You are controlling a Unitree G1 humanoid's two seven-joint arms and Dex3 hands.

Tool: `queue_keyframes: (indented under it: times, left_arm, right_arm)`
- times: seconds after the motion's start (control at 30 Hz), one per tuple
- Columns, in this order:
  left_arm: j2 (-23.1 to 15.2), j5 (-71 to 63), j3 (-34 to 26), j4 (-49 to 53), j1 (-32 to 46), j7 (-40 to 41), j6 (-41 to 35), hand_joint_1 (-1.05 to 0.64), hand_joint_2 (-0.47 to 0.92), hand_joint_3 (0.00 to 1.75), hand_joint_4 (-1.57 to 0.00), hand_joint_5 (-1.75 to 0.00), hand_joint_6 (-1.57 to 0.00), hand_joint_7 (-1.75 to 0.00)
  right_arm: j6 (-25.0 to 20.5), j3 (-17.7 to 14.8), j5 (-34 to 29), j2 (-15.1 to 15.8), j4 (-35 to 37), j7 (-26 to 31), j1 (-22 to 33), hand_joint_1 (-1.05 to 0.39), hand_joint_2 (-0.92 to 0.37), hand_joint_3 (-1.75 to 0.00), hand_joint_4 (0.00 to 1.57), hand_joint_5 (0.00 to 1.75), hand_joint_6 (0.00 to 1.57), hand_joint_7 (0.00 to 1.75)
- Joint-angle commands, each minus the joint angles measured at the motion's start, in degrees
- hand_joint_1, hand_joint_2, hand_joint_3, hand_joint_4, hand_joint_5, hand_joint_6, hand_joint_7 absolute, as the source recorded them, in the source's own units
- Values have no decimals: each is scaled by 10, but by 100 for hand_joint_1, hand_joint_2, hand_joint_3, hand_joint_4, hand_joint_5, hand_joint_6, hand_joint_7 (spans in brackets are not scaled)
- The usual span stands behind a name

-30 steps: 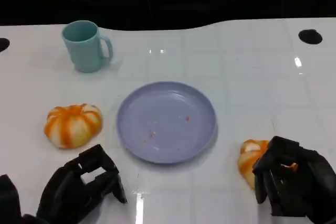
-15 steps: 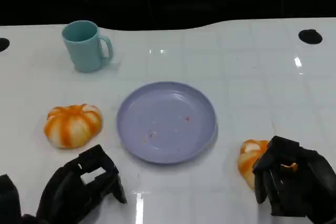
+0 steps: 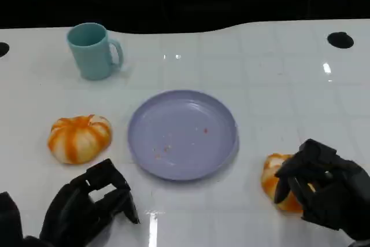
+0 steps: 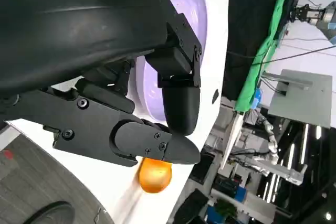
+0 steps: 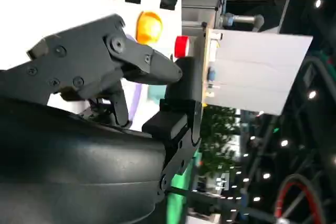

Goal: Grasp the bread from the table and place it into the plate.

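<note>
Held above the table's near edge, the left hand [image 3: 87,209] holds nothing, fingers loosely curled and apart. An orange-striped bun [image 3: 79,137] lies left of the empty plate [image 3: 182,133]. Right of the plate, the right hand [image 3: 324,192] hovers above the other bread [image 3: 276,179], fingers opening and clear of it. Likely light and soft, it wants a gentle grip round its sides.
</note>
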State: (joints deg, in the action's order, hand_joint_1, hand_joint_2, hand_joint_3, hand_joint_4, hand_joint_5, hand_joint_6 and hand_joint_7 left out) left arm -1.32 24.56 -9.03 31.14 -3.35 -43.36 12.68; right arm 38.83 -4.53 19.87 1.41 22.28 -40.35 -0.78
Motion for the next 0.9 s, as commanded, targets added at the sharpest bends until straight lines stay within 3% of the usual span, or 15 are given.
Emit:
queue_keyframes:
  times: [0.03, 0.13, 0.3, 0.37, 0.53, 0.77, 0.9]
  left_arm:
    - [-11, -7, -3, -1, 1, 0, 6, -63, 92, 10, -69, -175, -65, -144]
    - [-10, -7, -3, 2, -1, -2, 7, -63, 92, 11, -69, -175, -64, -145]
    - [-9, -6, -3, 4, -2, -4, 8, -63, 92, 11, -70, -175, -64, -147]
    - [-9, -3, -4, 10, -5, -10, 10, -63, 92, 10, -70, -175, -64, -147]
    - [-8, 0, -6, 13, -7, -9, 9, -63, 92, 10, -70, -175, -64, -146]
    - [-8, -3, -4, 17, -9, -13, 17, -63, 92, 10, -70, -175, -64, -148]
    - [-8, -5, -4, 20, -10, -12, 20, -64, 92, 11, -70, -175, -64, -149]
  right_arm:
    - [47, -4, 0, 16, 12, -12, -10, -47, -92, -32, 40, 148, 37, 125]
    - [64, -2, -9, 21, 5, -6, -9, -46, -92, -31, 35, 145, 33, 126]
    - [126, -6, -102, 56, 6, 38, -17, -47, -91, -32, 17, 142, 12, 133]
    - [143, -9, -151, 72, 1, 67, -17, -50, -90, -30, 4, 137, 2, 127]
    - [184, -15, -264, 104, -8, 148, -15, -48, -89, -22, 0, 101, 0, 98]
    - [128, -22, -408, 139, -107, 245, 23, -48, -87, -6, 0, 52, 0, 57]
    - [92, -18, -460, 156, -155, 279, 40, -49, -84, -2, 0, 39, 0, 43]
